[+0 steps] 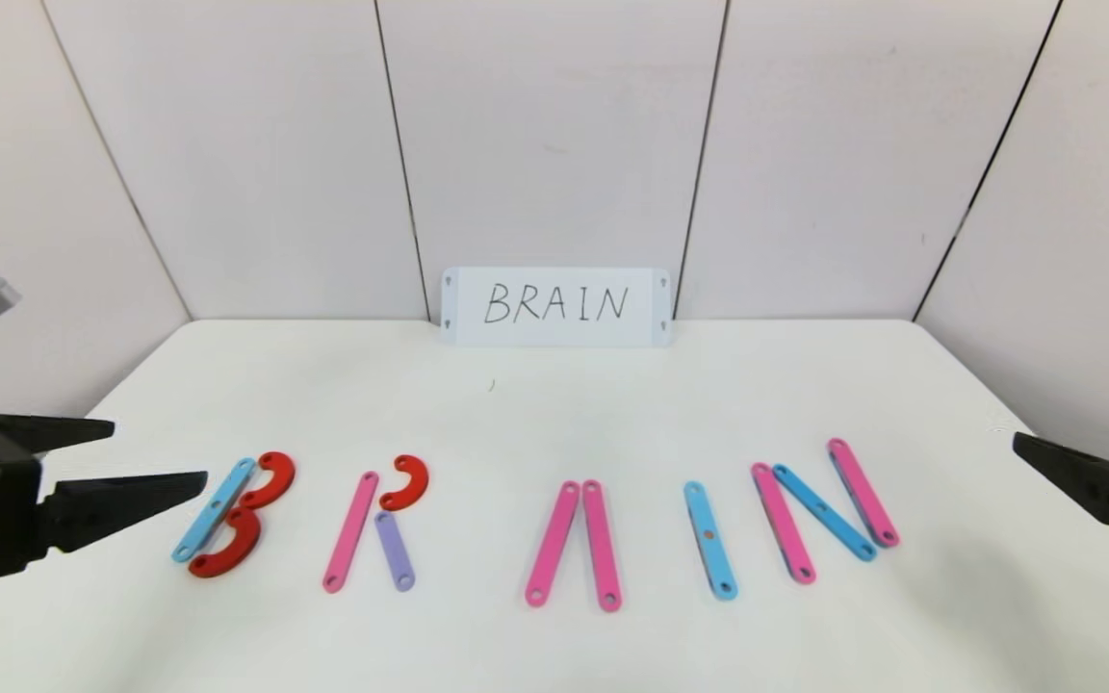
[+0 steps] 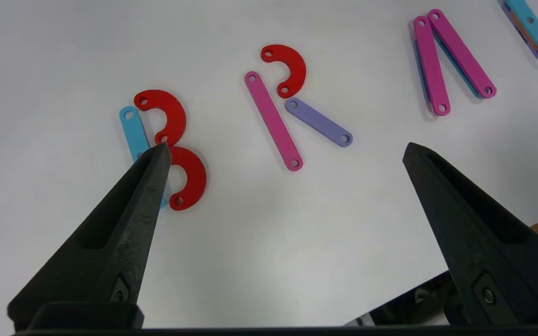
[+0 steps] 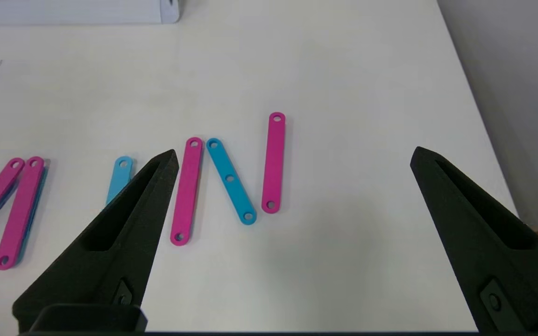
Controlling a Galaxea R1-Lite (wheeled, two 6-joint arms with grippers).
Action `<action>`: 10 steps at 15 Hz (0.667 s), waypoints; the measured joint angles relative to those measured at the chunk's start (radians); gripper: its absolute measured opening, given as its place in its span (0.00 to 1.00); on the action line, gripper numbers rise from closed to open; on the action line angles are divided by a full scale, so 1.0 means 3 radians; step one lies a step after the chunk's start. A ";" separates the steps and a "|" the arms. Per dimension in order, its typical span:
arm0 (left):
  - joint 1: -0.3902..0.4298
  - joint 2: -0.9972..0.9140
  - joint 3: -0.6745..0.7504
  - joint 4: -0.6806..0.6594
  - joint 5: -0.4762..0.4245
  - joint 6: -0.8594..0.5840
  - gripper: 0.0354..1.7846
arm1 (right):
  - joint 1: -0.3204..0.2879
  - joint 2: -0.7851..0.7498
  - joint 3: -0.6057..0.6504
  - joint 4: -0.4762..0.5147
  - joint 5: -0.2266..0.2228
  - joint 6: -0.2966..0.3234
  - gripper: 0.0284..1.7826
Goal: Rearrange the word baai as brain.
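Your right gripper (image 1: 1084,481) is cut off at the frame edge; both it and the left gripper (image 1: 160,457) have fingers open, holding nothing. The card (image 1: 555,306) reads BRAIN; the letters (image 1: 535,525) lie mid-surface (image 1: 554,414).

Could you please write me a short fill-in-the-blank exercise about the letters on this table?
1. The card at the back of the table reads ____.
2. The B has two curves coloured ____.
3. The R has a short leg coloured ____.
4. The N has a diagonal strip coloured ____.

Missing words: BRAIN; red; purple; blue
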 joint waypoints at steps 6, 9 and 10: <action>0.0122 -0.1133 0.0487 0.0018 0.0304 -0.0200 0.97 | 0.0000 -0.0982 0.0220 0.0206 0.0043 -0.0017 0.98; 0.0128 -0.1629 0.0655 0.0130 0.0350 -0.0231 0.97 | -0.0038 -0.1463 0.0225 0.0551 0.0021 -0.0019 0.98; 0.0128 -0.1762 0.0683 0.0210 0.0348 -0.0233 0.97 | -0.0091 -0.1626 0.0198 0.0705 0.0013 -0.0018 0.98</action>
